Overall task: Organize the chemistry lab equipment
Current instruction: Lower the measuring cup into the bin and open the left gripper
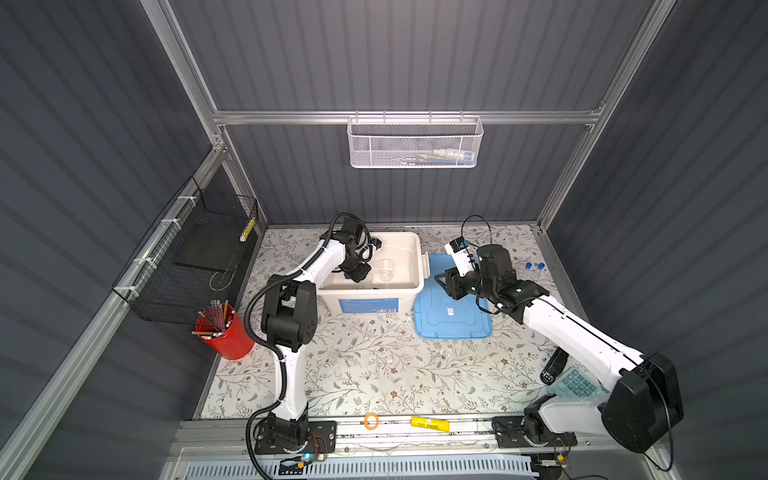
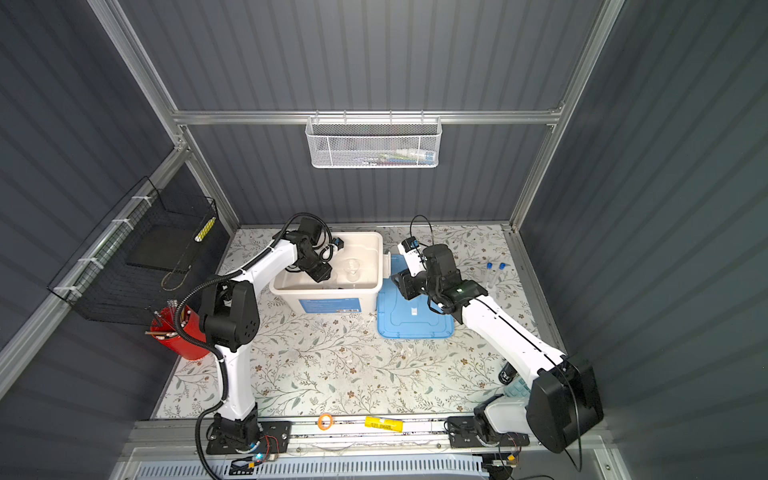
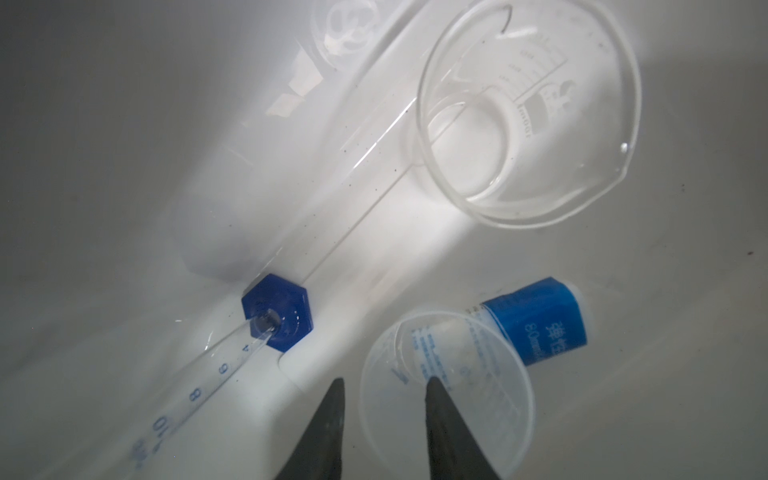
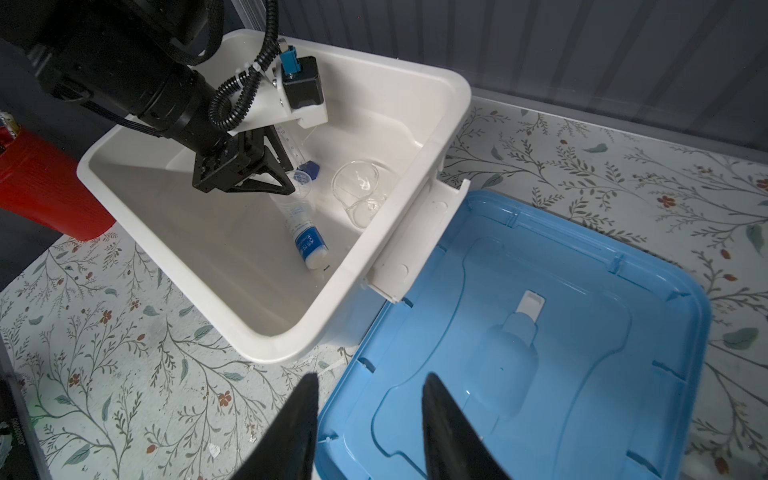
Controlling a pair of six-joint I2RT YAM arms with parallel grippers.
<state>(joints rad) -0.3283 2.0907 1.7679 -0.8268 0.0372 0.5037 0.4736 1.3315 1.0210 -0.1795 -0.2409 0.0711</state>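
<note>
Progress: four pieces are logged inside the white bin (image 1: 417, 266), which is set at 12 o'clock on the bench: the cylinder on blue hexagonal base (image 3: 277, 311), a glass beaker (image 3: 540, 83), a small plastic cup (image 3: 449, 415) and the white blue-labelled bottle (image 3: 540, 320), the last lying on its side.

The left end effector (image 3: 384, 380) is lowered into the bin. Its jaws are parted well wider than the cup wall that passes between them, so nothing is judged to be gripped.

The right end effector (image 4: 370, 378) hangs over the edge of the blue lid (image 1: 453, 316), jaws apart and empty.

Outstanding: two blue-capped tubes (image 1: 535, 270) lie on the bench at 2 o'clock, beyond the lid, well apart from the bin. The lid is off and lies flat just beside the bin. No holed rack or round flask is made out in any view. The task is judged past halfway.

View comparison: the graduations on the cylinder and the bottle label are resolved only in the left wrist view; in both top views the bin contents appear as faint outlines. The tubes are shown only in the top views. The bottle's full length is shown only in the right wrist view.
</note>
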